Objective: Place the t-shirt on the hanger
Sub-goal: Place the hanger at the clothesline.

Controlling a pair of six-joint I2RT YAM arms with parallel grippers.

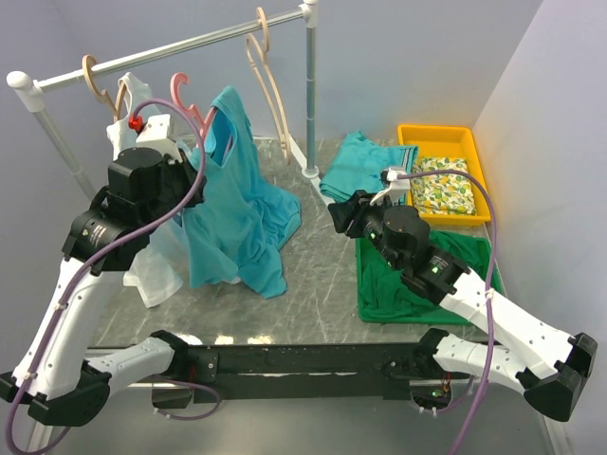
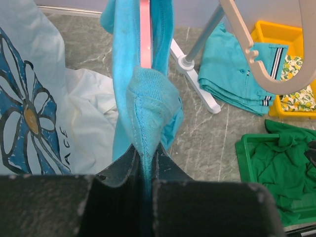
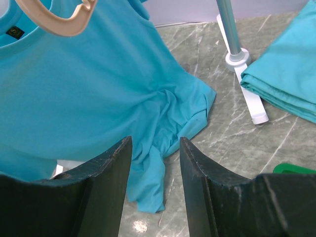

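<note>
While the worktop (image 1: pixel 313 284) takes its trailing hem, the t-shirt (image 1: pixel 232 209) hangs from the left gripper, draped over the hanger (image 2: pixel 145 34), whose pink bar runs up inside the cloth. Mostly there, I'd say! The left fingers (image 2: pixel 144 160) are clamped tight on a fold of the shirt. The right fingers (image 3: pixel 155 158) are part open with nothing between them, back from the cloth. What's left, by my reading: hook the hanger on the rail and let go.
</note>
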